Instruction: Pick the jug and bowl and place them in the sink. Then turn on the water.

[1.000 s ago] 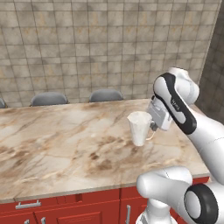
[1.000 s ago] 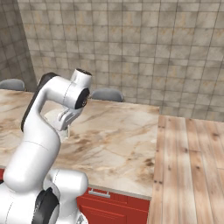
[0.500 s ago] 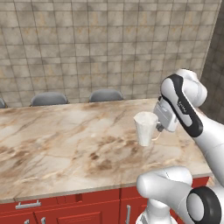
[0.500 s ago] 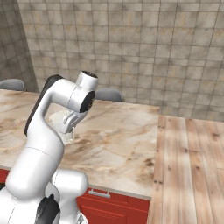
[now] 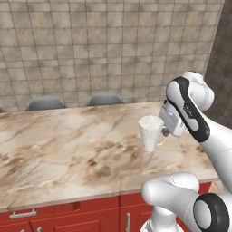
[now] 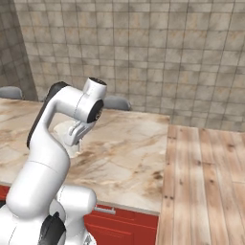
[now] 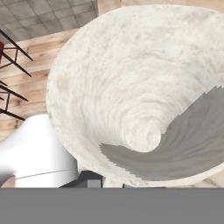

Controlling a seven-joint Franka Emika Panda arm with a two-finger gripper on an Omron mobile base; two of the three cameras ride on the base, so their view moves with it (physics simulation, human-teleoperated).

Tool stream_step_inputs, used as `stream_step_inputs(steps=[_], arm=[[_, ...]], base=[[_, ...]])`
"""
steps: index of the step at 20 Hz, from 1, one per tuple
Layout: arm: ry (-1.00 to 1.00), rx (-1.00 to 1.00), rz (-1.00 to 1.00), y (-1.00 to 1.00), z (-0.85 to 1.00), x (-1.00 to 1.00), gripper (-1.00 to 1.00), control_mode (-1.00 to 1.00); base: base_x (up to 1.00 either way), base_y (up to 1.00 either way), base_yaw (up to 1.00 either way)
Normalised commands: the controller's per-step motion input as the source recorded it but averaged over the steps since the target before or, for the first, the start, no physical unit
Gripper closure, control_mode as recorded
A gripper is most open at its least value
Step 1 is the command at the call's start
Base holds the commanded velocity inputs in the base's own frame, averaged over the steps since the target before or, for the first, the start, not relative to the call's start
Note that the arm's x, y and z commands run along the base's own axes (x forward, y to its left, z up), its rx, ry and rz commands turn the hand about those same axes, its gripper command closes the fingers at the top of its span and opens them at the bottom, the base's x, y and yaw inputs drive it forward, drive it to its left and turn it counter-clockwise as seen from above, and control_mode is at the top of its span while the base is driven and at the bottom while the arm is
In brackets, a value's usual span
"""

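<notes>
Counter (image 5: pixel 68 145): marble top, seen across the left base view above red cabinet fronts.
Jug (image 5: pixel 150 131): held upright above the counter, clear of its surface.
Gripper (image 5: pixel 164 132): fingers are clamped on the jug's side handle.
Hand view: the jug's pale interior is seen from above.

The jug (image 5: pixel 150 132) hangs above the marble counter (image 5: pixel 68 149), left of the gripper (image 5: pixel 166 131); chairs (image 5: pixel 104 99) stand behind the counter.

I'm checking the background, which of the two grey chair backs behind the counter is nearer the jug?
The right chair back, closer to the jug than the left chair back.
</notes>
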Motion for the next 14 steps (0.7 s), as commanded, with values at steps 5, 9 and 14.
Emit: stream_step_inputs(steps=[5, 9, 14], arm=[[0.00, 0.00, 0.00, 0.00, 0.00, 0.00, 1.00, 1.00], [0.00, 0.00, 0.00, 0.00, 0.00, 0.00, 1.00, 1.00], [0.00, 0.00, 0.00, 0.00, 0.00, 0.00, 1.00, 1.00]], base=[[-0.32, -0.39, -0.26], [-0.39, -0.45, -0.37], [-0.33, -0.39, -0.50]])
